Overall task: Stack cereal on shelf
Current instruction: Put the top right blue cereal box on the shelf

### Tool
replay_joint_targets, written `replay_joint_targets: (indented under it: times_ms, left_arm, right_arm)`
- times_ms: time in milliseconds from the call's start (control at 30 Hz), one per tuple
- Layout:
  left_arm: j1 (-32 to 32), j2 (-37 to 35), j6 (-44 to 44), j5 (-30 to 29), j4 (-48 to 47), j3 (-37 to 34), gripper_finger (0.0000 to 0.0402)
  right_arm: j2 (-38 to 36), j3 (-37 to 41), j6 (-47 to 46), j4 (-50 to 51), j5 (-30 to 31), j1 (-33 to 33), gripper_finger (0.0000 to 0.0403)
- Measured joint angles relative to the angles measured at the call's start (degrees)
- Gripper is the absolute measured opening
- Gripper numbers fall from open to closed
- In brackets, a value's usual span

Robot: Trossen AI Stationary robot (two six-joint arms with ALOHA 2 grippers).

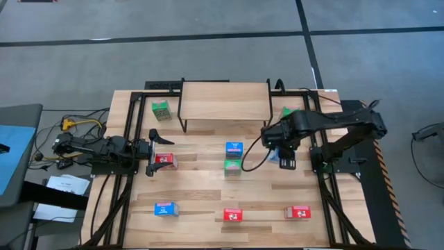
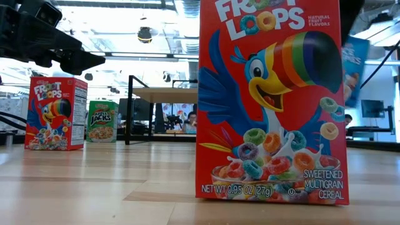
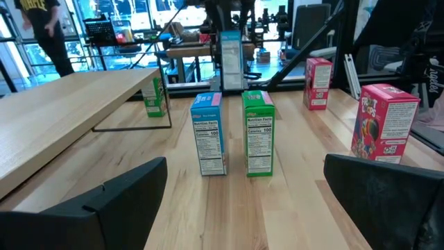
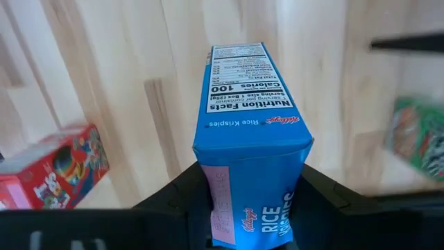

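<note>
Red Froot Loops box (image 2: 270, 100) shows a blue toucan with a rainbow-striped beak over multicoloured cereal rings. The blue Rice Krispies box (image 4: 251, 146) carries a white nutrition panel and a pink label. Green Apple Jacks box (image 2: 102, 121) stands beyond, on pale wood-grain tabletop (image 2: 94, 187).

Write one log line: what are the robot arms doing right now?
right gripper: shut on blue cereal box, lifted | left gripper: open, raised over table | shelf: bare

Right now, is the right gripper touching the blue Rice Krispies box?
Touching. The right wrist view shows the right gripper with both fingers pressed against the sides of the blue box.
</note>
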State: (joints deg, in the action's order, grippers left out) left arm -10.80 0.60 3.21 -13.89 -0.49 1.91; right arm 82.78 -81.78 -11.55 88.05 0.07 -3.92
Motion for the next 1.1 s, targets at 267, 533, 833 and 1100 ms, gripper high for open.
replay_joint_targets:
  times_ms: [267, 533, 833, 1100]
  left_arm:
    - [-0.01, 0.0, 0.01, 0.0, 0.0, 0.0, 0.0379]
    - [-0.01, 0.0, 0.0, 0.0, 0.0, 0.0, 0.0379]
    - [-0.01, 0.0, -0.01, 0.0, 0.0, 0.0, 0.0379]
    - [0.01, 0.0, -0.01, 0.0, 0.0, 0.0, 0.0379]
  right_arm:
    - [0.0, -9.04, 3.85, -0.02, 5.32, 3.18, 0.0177]
    - [0.0, -16.53, 13.14, -1.12, 9.4, 10.85, 0.0177]
    - [0.04, -20.13, 26.24, -7.36, 9.47, 22.08, 0.0179]
    - [0.04, -20.17, 34.99, -15.44, 9.49, 30.71, 0.018]
